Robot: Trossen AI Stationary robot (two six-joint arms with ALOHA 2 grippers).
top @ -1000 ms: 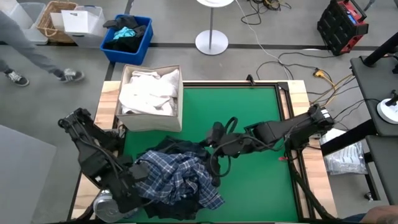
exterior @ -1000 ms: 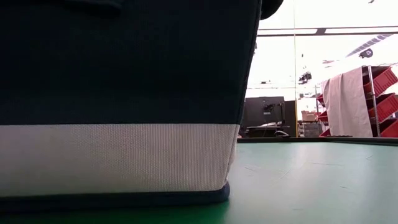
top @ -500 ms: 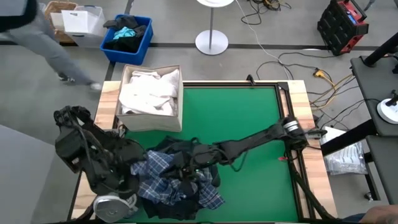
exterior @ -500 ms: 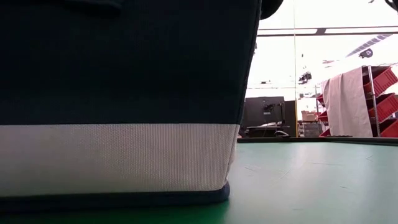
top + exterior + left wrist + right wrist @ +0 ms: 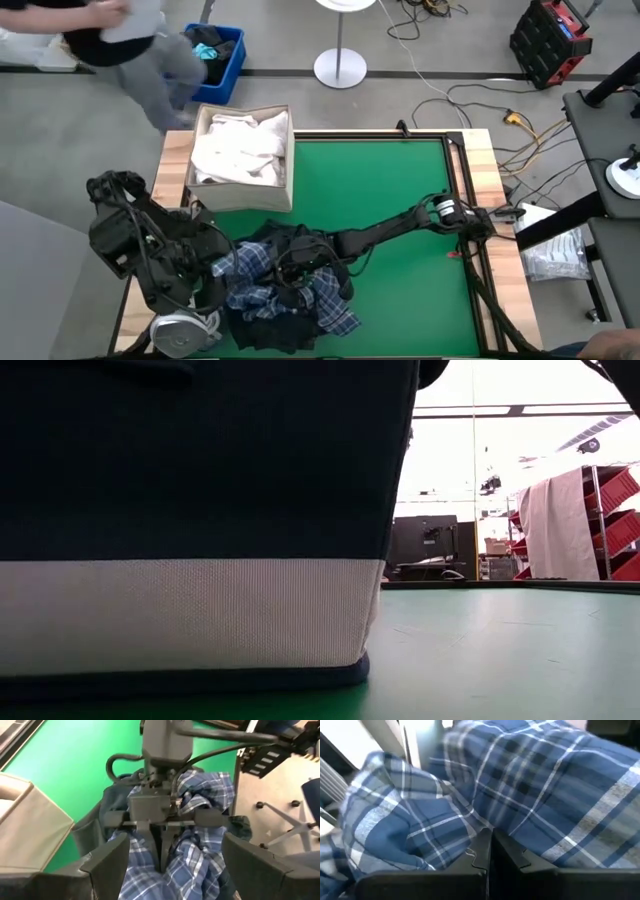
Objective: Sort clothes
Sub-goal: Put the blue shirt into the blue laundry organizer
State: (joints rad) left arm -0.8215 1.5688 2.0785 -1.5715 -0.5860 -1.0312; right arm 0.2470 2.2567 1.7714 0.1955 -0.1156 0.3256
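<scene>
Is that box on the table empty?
No, the box on the table holds a heap of white shirts.

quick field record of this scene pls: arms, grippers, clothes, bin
right gripper: reached across into the pile, fingers shut on the plaid shirt
left gripper: open, at the pile's left edge
pile: plaid shirt over dark garments, near front of the green mat
fabric bin: back left, holding white clothes
person: beyond the table

My plaid shirt (image 5: 262, 285) lay crumpled over dark pieces (image 5: 285, 240) at seven o'clock; white shirts (image 5: 238, 148) filled the eleven o'clock bin (image 5: 240, 194).
</scene>
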